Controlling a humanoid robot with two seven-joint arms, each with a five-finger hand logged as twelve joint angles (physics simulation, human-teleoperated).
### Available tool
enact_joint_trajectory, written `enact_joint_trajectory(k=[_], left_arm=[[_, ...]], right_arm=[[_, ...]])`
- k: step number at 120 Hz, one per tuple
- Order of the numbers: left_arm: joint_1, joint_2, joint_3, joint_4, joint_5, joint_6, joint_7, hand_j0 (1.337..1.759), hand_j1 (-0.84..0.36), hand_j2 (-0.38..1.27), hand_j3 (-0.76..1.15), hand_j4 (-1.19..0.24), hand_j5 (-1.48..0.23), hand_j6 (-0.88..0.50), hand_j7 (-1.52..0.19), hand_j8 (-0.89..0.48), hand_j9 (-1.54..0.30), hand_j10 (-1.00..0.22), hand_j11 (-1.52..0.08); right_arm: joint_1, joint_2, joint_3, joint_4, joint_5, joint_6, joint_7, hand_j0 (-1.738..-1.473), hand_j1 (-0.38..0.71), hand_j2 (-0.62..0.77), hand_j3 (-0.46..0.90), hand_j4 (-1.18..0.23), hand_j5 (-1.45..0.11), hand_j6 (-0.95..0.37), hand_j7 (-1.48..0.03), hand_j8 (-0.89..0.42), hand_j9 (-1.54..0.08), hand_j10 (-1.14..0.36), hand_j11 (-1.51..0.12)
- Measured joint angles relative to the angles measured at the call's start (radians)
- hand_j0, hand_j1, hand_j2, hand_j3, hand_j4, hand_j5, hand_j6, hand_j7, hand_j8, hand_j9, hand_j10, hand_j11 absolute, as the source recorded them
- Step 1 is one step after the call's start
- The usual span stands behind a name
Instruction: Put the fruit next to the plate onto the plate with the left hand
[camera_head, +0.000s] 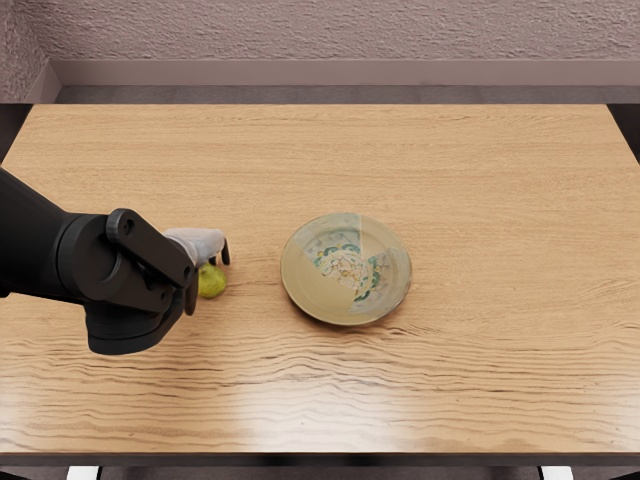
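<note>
left hand (197, 245) curled over small yellow-green round fruit (212, 282); probably gripping | top grasp suits lifting onto nearby patterned beige plate (291, 272)

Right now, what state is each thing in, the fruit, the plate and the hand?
Fruit: beside the plate, not on it, partly covered by the hand.
Plate: flat on the table, nothing on it.
Left hand: down over the fruit; whether it grips cannot be told.
Right hand: out of view.
</note>
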Motion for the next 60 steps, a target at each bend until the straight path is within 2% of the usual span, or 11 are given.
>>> enact_joint_trajectory(k=[35, 43, 48, 60], left_arm=[[0.001, 0.0, 0.002, -0.004, -0.002, 0.0, 0.001, 1.658, -0.15, 0.08, 0.0, -0.42, -0.54, -0.39, -0.54, -0.42, -0.54, -0.42, -0.54], [0.012, 0.0, 0.002, -0.005, -0.003, 0.001, 0.001, 1.658, -0.23, 0.1, 0.0, -0.47, -0.63, -0.37, -0.64, -0.5, -0.64, -0.5, -0.64], [0.011, 0.0, 0.001, -0.005, -0.006, 0.0, 0.001, 1.658, -0.3, 0.11, 0.0, -0.56, -0.72, -0.43, -0.71, -0.55, -0.71, -0.55, -0.71], [0.011, 0.0, -0.001, -0.007, -0.007, -0.001, 0.001, 1.656, -0.32, 0.33, 0.0, -0.61, -0.85, -0.46, -0.85, -0.6, -0.84, -0.64, -0.84]], right_arm=[[0.0, 0.0, 0.0, 0.0, 0.0, 0.0, 0.0, -1.658, -0.35, 0.0, 0.0, 0.0, 0.0, 0.0, 0.0, 0.0, 0.0, 0.0, 0.0], [0.0, 0.0, 0.0, 0.0, 0.0, 0.0, 0.0, -1.658, -0.35, 0.0, 0.0, 0.0, 0.0, 0.0, 0.0, 0.0, 0.0, 0.0, 0.0], [0.0, 0.0, 0.0, 0.0, 0.0, 0.0, 0.0, -1.658, -0.35, 0.0, 0.0, 0.0, 0.0, 0.0, 0.0, 0.0, 0.0, 0.0, 0.0], [0.0, 0.0, 0.0, 0.0, 0.0, 0.0, 0.0, -1.658, -0.35, 0.0, 0.0, 0.0, 0.0, 0.0, 0.0, 0.0, 0.0, 0.0, 0.0]])
